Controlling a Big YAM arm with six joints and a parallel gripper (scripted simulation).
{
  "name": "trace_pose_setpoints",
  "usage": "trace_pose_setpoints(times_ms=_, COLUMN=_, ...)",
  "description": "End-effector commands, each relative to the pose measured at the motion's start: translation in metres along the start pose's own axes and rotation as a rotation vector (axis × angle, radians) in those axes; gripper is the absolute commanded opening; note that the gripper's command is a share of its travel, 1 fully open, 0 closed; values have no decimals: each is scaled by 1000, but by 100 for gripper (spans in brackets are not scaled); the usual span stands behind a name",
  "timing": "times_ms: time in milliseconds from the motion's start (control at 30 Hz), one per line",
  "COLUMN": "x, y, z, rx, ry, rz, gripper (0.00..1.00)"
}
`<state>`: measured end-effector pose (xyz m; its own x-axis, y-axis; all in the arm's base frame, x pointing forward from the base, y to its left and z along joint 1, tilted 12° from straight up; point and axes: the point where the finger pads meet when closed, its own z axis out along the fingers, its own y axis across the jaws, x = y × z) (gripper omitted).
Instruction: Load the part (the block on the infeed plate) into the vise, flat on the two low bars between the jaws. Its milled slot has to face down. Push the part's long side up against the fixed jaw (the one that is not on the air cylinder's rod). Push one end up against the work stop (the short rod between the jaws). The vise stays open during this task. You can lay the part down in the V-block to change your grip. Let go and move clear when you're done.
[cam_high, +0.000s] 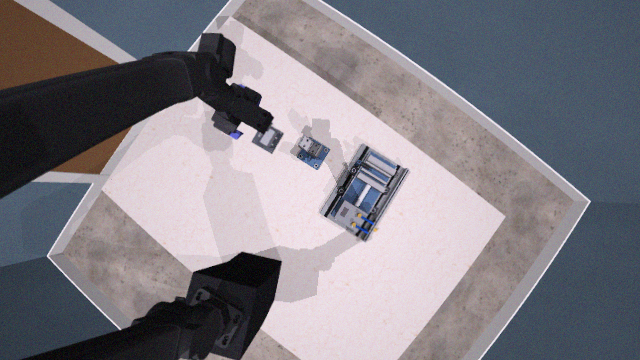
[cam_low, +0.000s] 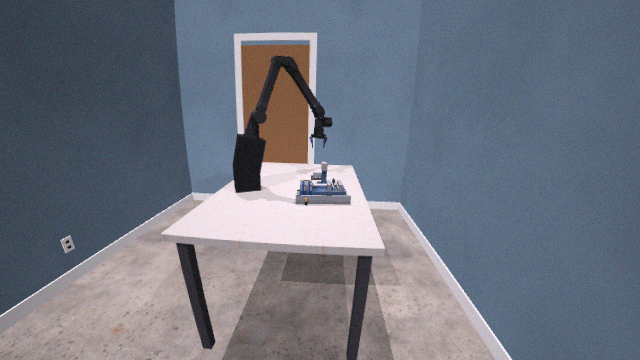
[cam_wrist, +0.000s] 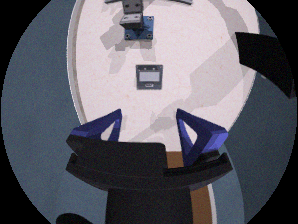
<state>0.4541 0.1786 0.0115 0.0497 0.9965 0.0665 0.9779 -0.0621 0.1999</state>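
Note:
The part (cam_high: 269, 136) (cam_wrist: 148, 76) (cam_low: 316, 176) is a small light grey block lying flat on the dark infeed plate (cam_high: 257, 142) (cam_wrist: 148, 87). I cannot make out its slot. My gripper (cam_high: 239, 111) (cam_low: 318, 142) (cam_wrist: 149, 112) is open and empty, with its blue fingertips spread wide. It hangs high above the table, off to the side of the plate away from the vise. The V-block (cam_high: 310, 147) (cam_wrist: 136, 24) (cam_low: 324, 170) stands on a blue base between the plate and the vise. The vise (cam_high: 365, 191) (cam_low: 322, 192) is open, with nothing between its jaws.
The arm's black base (cam_high: 235, 295) (cam_low: 248, 162) stands on the white table (cam_high: 425, 260) (cam_low: 280, 225). The plate, V-block and vise stand in a row. The table edge (cam_wrist: 83, 63) runs well away from the infeed plate. A door (cam_low: 280, 100) is behind the table.

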Motion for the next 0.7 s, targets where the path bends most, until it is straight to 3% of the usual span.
trace_pose_setpoints(times_ms=0, x=2, y=1, z=6, rx=0, ry=-1, rz=14, gripper=81)
trace_pose_setpoints(times_ms=667, x=-1, y=-2, z=20, rx=5, ry=-4, rz=16, gripper=81)
